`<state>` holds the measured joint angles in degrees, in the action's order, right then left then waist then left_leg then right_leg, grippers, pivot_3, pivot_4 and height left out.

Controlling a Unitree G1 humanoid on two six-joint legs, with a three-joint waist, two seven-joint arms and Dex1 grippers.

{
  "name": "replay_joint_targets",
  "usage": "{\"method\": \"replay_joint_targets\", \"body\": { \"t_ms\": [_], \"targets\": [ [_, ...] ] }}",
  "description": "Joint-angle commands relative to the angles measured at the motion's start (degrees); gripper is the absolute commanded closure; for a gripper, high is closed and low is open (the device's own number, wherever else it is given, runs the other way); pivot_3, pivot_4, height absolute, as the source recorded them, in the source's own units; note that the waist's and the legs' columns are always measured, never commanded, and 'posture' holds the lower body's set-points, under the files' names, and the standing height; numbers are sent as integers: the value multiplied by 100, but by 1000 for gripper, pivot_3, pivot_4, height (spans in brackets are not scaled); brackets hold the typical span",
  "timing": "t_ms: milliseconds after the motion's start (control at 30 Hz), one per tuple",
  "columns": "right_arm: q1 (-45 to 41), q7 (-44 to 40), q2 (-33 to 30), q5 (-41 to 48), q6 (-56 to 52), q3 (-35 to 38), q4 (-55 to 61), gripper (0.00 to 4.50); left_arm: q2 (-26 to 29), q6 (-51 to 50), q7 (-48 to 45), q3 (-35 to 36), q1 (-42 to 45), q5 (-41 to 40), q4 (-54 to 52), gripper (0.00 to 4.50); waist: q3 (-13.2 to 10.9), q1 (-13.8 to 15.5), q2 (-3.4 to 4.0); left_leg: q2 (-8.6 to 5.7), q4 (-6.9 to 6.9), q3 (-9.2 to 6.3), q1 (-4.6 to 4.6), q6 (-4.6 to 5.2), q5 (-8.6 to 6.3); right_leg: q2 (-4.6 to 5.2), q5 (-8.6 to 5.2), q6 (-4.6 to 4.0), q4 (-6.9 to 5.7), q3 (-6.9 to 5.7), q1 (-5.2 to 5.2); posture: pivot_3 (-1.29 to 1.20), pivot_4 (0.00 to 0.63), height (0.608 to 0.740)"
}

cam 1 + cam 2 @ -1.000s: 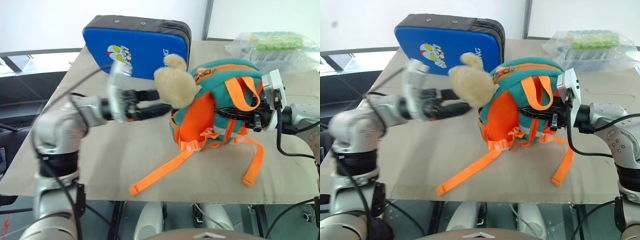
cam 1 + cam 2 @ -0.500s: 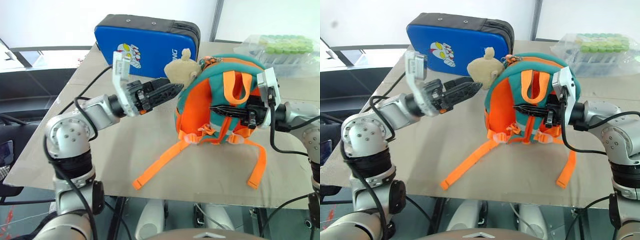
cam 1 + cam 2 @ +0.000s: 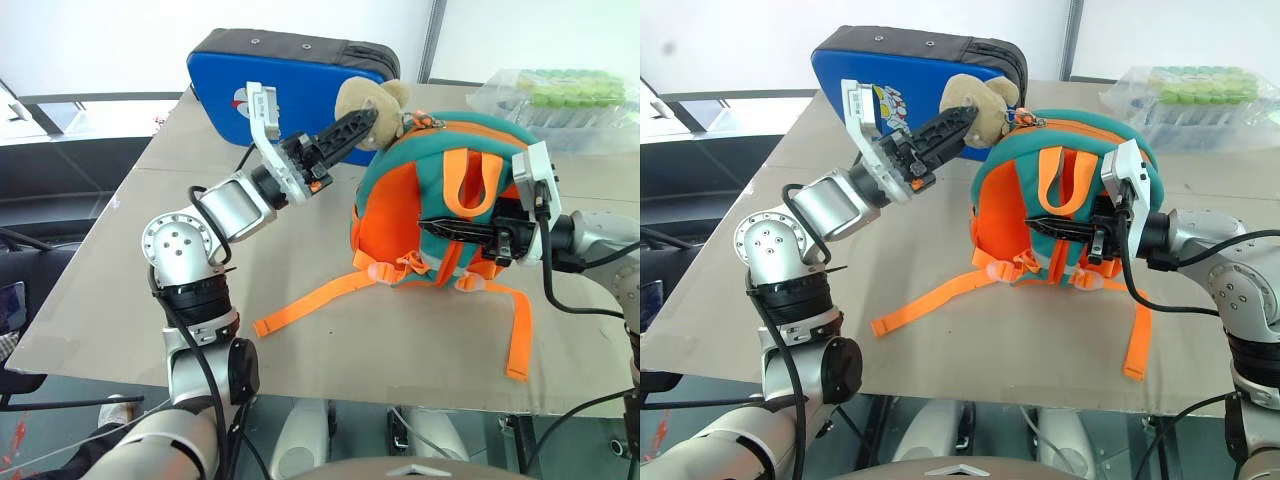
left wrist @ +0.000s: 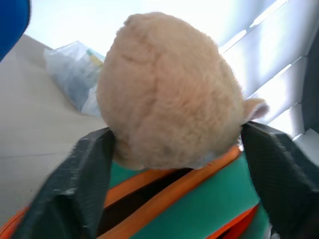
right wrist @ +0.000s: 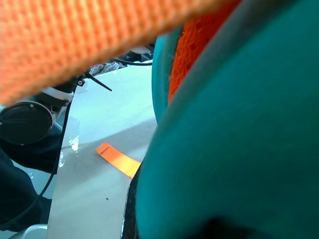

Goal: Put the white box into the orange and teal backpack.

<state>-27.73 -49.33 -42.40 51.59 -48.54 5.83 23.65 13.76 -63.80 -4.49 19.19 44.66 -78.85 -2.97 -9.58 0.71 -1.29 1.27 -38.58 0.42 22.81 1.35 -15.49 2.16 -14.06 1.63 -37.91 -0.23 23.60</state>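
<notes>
- Two end effectors at one orange and teal backpack (image 3: 432,160), upright near the middle of the tabletop (image 3: 150,260), with its strapped back facing the camera.
- Left end effector (image 3: 366,119): raised to the top of the backpack, pointing up and across. One black finger (image 4: 79,184) on each side of the tan plush animal (image 3: 366,94), still wide apart and closing, so not yet closed around the plush.
- Tan plush animal: attached at the upper left of the backpack, just above a dark slit between orange zip edges (image 4: 144,191).
- Right end effector (image 3: 432,227): level, pointing left, fingers closed together against the back panel between the two shoulder straps. Cannot tell whether any fabric or webbing is pinched.
- Orange webbing straps: one (image 3: 300,306) trailing over the tabletop toward the near left, another (image 3: 520,340) hanging down at the near right.
- Blue zippered case with a cartoon figure (image 3: 300,75): standing on edge behind the backpack at the far side.
- Clear plastic bag of green-capped tubes (image 3: 560,95): at the far right corner, apart from the backpack.
</notes>
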Motion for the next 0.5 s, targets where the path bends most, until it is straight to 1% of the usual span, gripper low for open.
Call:
{"method": "replay_joint_targets", "body": {
  "t_ms": [33, 67, 133, 200, 233, 333, 400, 500],
  "targets": [
    [-30, 45, -51, 92, 67, 278, 94, 4500, -103, 102, 96, -141, 113, -106, -53, 2374, 0, 11, 0, 0, 0, 0, 0, -7, 4, 0, 0, 0, 1, 0, 0, 0, 150, 740],
    [-28, 63, -43, 108, 63, 287, 88, 4500, -108, 121, 108, -150, 111, -110, -49, 2909, 0, 11, 0, 0, 0, 0, 1, -15, 9, 0, 0, 0, 2, 0, 0, 0, 150, 740],
    [-24, 97, -31, 119, 70, 306, 66, 4500, -102, 172, 99, -167, 98, -84, -43, 3814, 0, 8, 0, -1, 0, 1, 2, -16, 9, 0, 0, 0, 2, 1, 0, 0, 150, 740],
    [-29, 163, 0, 143, 70, 337, 51, 4500, -81, 259, 29, -177, 78, -14, -72, 4447, 0, 9, 0, -1, 0, 0, 1, -16, 9, 0, 0, 0, 2, 1, 0, 0, 150, 740],
    [-44, 228, 40, 174, 58, 367, 41, 4500, -68, 339, -54, -171, 65, 39, -108, 4447, 0, 9, 0, -1, 0, 0, 1, -16, 9, 0, 0, 0, 2, 0, 0, 0, 150, 740],
    [-196, 677, 365, 340, 39, 536, -107, 4500, 94, 804, -705, -252, -50, 503, -425, 4447, 0, -6, 0, -3, 0, 2, 1, -17, 10, -2, 0, 0, 2, 1, 0, 0, 150, 740],
    [-430, 1169, 709, 497, 78, 751, -357, 4500, 62, 1087, -798, -22, -60, 422, -466, 4447, 0, -20, 0, -4, 1, 9, -3, -17, 10, -5, 0, 0, 0, 0, 1, 0, 150, 740],
    [-850, 2052, 1227, 639, 247, 1201, -872, 4500, 273, 1344, -801, 326, -196, 379, -472, 4447, 0, -65, 0, 1, 2, 15, -5, -18, 11, -7, 1, -1, -3, 7, 4, 0, 150, 740]
  ]
}}
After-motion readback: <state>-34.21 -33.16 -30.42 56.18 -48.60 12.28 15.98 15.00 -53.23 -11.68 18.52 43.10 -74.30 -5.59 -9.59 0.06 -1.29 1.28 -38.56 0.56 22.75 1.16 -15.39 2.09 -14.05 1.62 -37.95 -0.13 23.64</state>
